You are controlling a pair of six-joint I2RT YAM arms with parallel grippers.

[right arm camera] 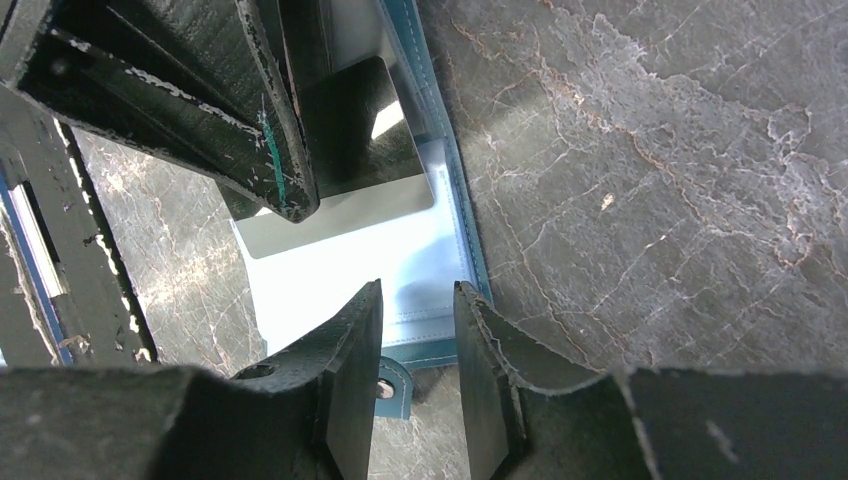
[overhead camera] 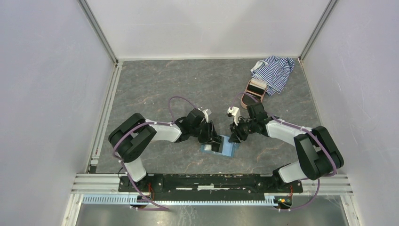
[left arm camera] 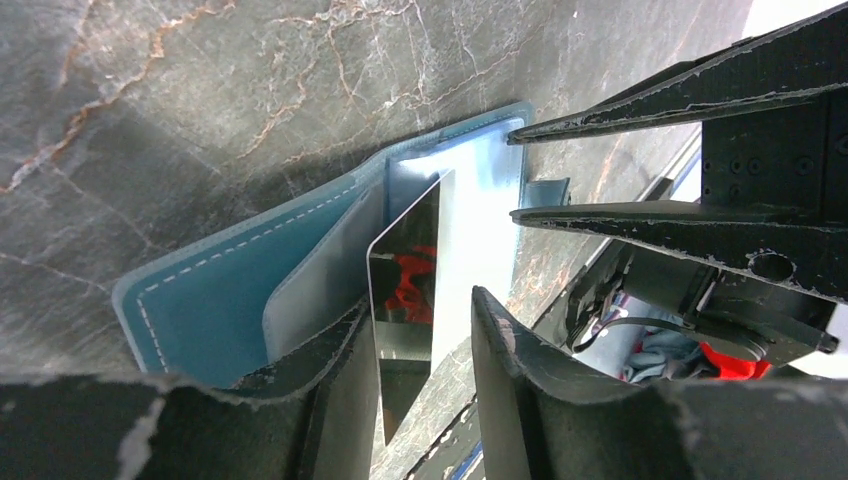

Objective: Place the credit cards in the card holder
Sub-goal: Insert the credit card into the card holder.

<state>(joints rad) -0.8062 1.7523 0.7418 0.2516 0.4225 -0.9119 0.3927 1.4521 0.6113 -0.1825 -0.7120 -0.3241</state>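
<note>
- Top external camera: both arms reached in over the table (overhead camera: 164, 84), and the left pincer (overhead camera: 215, 140) and right pincer (overhead camera: 234, 135) met almost tip to tip, with the card holder (overhead camera: 228, 149) lying open directly beneath them
- Well beyond the right pincer, a striped cloth (overhead camera: 275, 70) sat crumpled, with an open brownish case (overhead camera: 256, 87) just beside it
- Left wrist camera: there it was, a shiny credit card (left arm camera: 405, 290) standing on edge between the left pincer's fingers, its far end over the holder's pale inner side; whether it sat in a pocket could not be told
- Those fingers were parted: the card lay against one, and bare table showed between it and the other
- Just ahead, the right pincer's two tips were apart as well, at the holder's end edge, with the snap tab (left arm camera: 545, 190) between them
- Right wrist camera: the right pincer's fingers stood a narrow gap apart, the holder's stitched edge showing through the gap; straight ahead, the left pincer's dark fingers overlapped the card, which looked dark grey from here
</note>
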